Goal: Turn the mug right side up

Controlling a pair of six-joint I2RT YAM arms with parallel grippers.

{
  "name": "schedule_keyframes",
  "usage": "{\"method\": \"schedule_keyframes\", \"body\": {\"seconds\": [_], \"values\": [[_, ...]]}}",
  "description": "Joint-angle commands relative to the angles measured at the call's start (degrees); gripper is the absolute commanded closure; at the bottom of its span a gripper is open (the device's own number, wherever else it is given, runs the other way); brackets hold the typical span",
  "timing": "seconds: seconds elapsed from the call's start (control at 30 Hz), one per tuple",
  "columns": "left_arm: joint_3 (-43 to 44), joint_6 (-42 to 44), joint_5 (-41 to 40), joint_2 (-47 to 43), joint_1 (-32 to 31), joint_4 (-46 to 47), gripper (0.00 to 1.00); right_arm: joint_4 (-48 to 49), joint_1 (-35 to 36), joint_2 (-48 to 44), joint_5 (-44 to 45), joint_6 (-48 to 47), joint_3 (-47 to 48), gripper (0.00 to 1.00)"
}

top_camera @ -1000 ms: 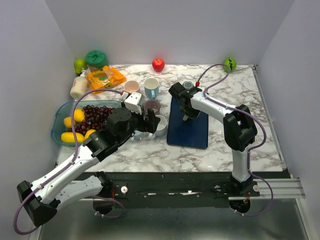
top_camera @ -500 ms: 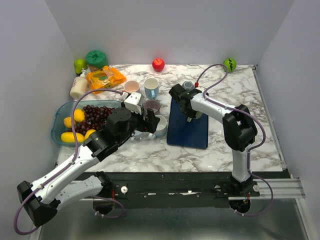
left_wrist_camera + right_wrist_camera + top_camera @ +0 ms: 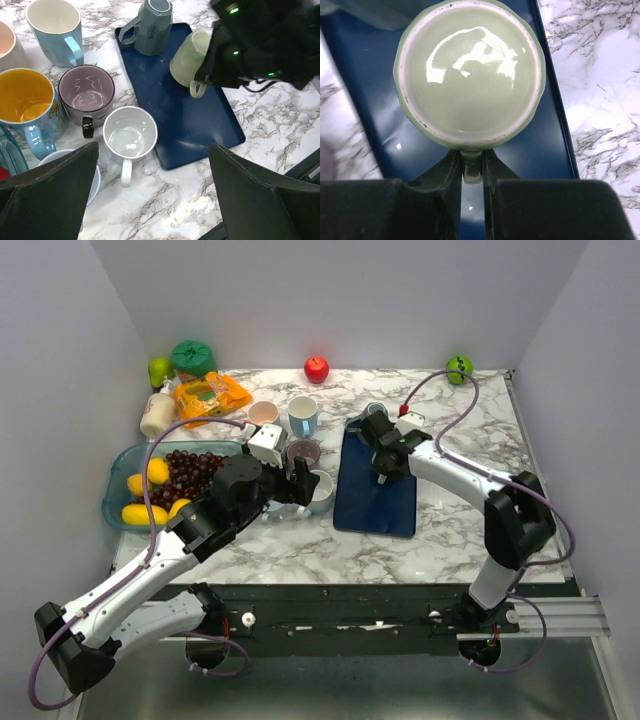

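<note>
Three pale walls (image 3: pixel 350 300), marbled table (image 3: pixel 300 545), green mug (image 3: pixel 470 75)

Boxed in on 3 sides by plain pale-grey walls: back wall (image 3: pixel 400 300), left wall (image 3: pixel 60 390), right wall (image 3: pixel 600 410). White marble-look tabletop (image 3: pixel 300 550) w/ grey veining. Lit evenly, soft shadows only. Aluminium rail (image 3: pixel 560 615) along near edge, dull grey floor (image 3: pixel 400 690) below.

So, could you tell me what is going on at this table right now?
The right gripper is shut on the handle of the pale green mug, holding it tilted over the blue tray, not yet right side up. A grey mug sits upside down at the tray's far end. The left gripper hangs open over the upright mugs beside the tray, holding nothing.
</note>
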Motion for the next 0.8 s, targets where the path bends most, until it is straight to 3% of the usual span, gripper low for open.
{"method": "schedule_keyframes", "body": {"seconds": [0.0,0.4,0.77], "values": [[1.9,-0.8,2.4,0.6,0.3,1.4,0.01,13.1,-0.2,-10.9,-4.6,-7.3,-2.9,0.99],[5.7,-3.3,8.5,2.1,0.4,6.6,0.01,27.8,-0.2,-35.0,-22.4,-18.2,-7.1,0.99],[11.7,-7.8,21.5,6.2,0.4,14.0,0.01,42.1,-0.2,-44.3,-38.5,-19.5,-6.1,0.99]]}}
